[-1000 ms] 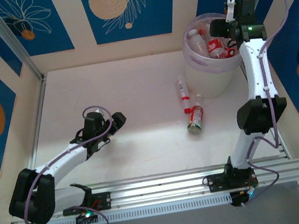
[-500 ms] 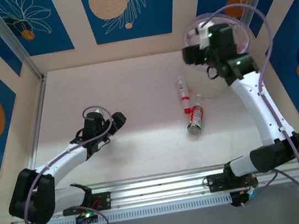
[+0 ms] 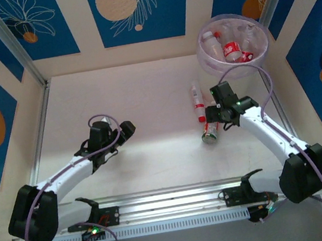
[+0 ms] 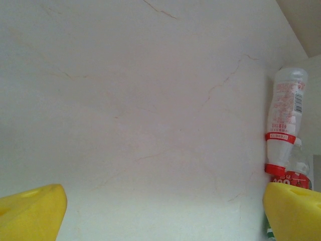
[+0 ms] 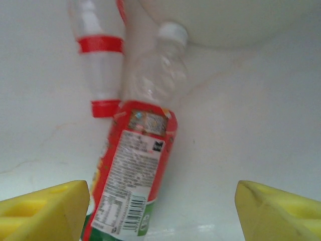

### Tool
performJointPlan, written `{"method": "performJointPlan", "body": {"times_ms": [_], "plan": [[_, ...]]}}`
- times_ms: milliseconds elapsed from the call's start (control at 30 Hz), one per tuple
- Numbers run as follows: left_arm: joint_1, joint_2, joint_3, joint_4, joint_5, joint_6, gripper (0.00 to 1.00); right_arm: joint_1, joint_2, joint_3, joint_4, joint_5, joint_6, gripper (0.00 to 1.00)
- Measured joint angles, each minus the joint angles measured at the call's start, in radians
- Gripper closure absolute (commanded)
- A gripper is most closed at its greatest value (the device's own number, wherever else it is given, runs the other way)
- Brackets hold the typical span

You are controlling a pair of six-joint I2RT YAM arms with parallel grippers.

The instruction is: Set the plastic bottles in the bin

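Labels: the red-labelled bottle [image 5: 135, 175] is lying on the desk [image 3: 133, 94], showing a barcode, blocks of white fine print too blurred to read, and a green strip at its base; its cap is white. The slim bottle [image 3: 198, 102] beside it is carrying red bands, a barcode and red fine print, none of it legible from the left wrist. The heaped bottles [image 3: 232, 47] are lying inside the bin [image 3: 204, 54] at 1 o'clock of the desk; one is showing a red label with white lettering that cannot be read.

Position: the two loose bottles are lying at 3 o'clock of desk centre, the slim one at 12 o'clock of the red-labelled one, the pair close together or touching.

Change: one second ago the right arm [image 3: 265, 133] was reaching over the bin; it is now hanging low over the red-labelled bottle. The right jaws are standing released, yellow pads [image 5: 45, 206] wide apart, the bottle lying between them nearer the left pad, unclamped. The loose bottles are lying where they were.

The left arm [image 3: 72, 172] is resting unchanged at 9 o'clock, left jaws released, grasping nothing.
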Motion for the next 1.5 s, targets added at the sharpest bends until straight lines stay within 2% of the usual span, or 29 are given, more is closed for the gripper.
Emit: {"method": "performJointPlan", "body": {"times_ms": [200,500,800,1067,1133,1300,1500], "plan": [[0.001,0.010,0.000,0.000,0.000,0.000,0.00,-0.018,0.012,-0.140,0.170,-0.024,0.111,0.26],[0.002,0.014,0.000,0.001,0.000,0.000,0.00,-0.046,0.111,-0.193,0.359,-0.084,0.202,0.28],[0.002,0.050,0.002,0.005,0.000,0.000,0.00,-0.022,0.128,-0.213,0.367,-0.103,0.231,0.37],[0.002,0.100,0.010,0.042,0.024,-0.002,0.00,-0.013,0.064,-0.249,0.312,-0.116,0.234,0.42],[0.002,0.102,0.010,0.047,0.027,-0.002,0.00,0.005,0.034,-0.254,0.274,-0.122,0.238,0.41],[0.002,0.102,0.010,0.060,0.027,-0.002,0.00,0.017,-0.051,-0.246,0.163,-0.143,0.243,0.24],[0.002,0.102,0.010,0.068,0.027,-0.007,0.00,-0.068,-0.045,-0.167,0.120,-0.151,0.214,0.23]]}}
